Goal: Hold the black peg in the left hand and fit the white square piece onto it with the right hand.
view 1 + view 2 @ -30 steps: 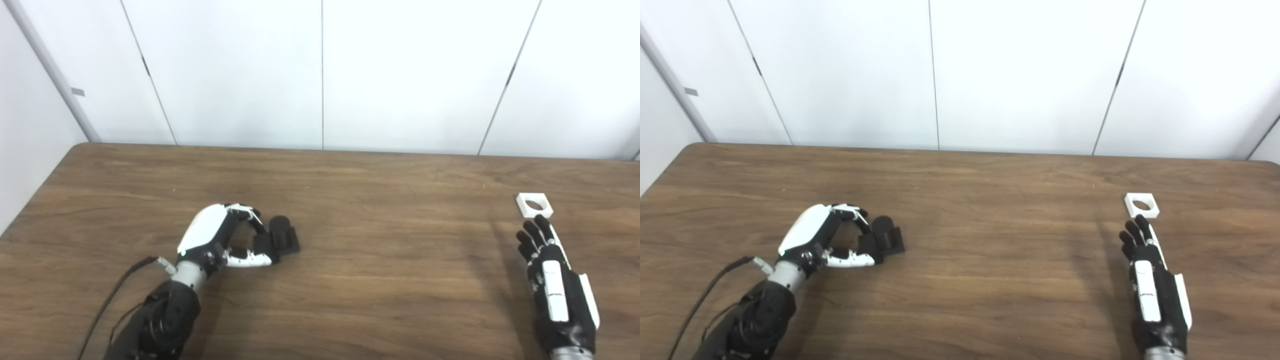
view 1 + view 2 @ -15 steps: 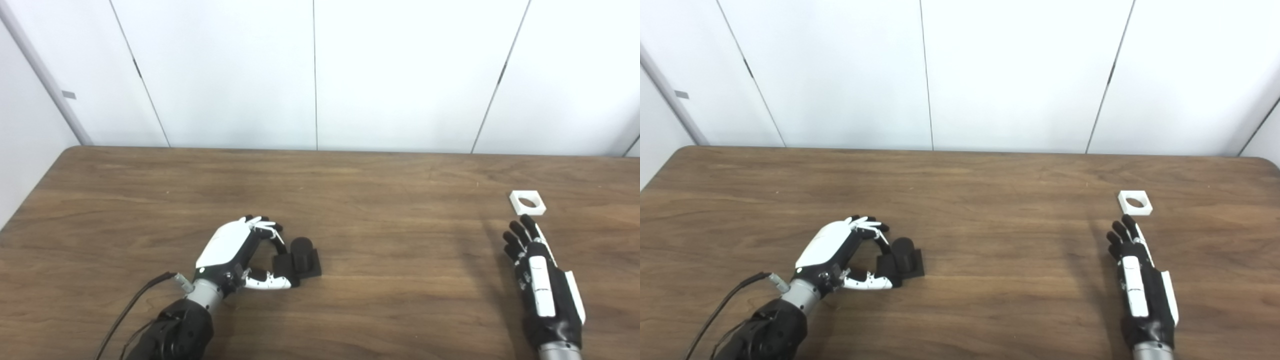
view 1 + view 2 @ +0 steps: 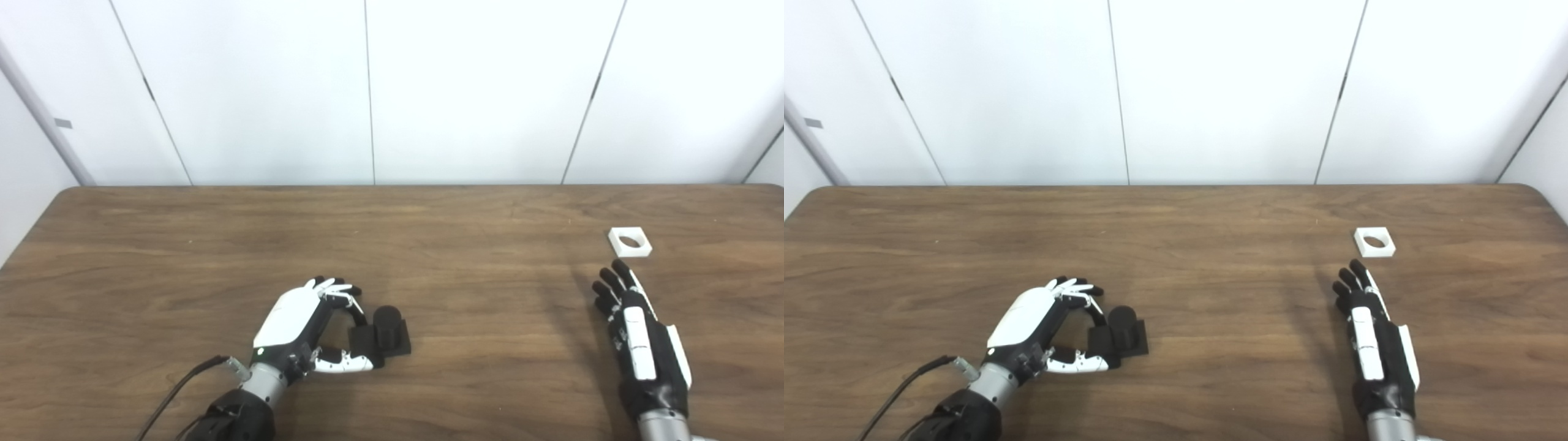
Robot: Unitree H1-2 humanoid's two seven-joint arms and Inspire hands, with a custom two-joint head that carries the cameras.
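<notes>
The black peg (image 3: 388, 329), a short cylinder on a square base, stands upright on the wooden table (image 3: 441, 257) at the front left. My left hand (image 3: 301, 321) is curled against its left side, with thumb and fingertips pinching the base. Far to the right, the white square piece (image 3: 630, 241) with a round hole lies flat on the table. My right hand (image 3: 637, 334) lies just in front of it, palm facing left and fingers stretched out, open and a short gap away from the piece.
White wall panels (image 3: 367, 92) run behind the table's far edge. The table's rounded right corner (image 3: 1534, 191) shows in the right eye view. A black cable (image 3: 177, 392) trails from the left wrist.
The camera has panned to the right. Measured against the white piece, my left hand has slid right and nearer, taking the peg along. The right hand has kept its place by the piece.
</notes>
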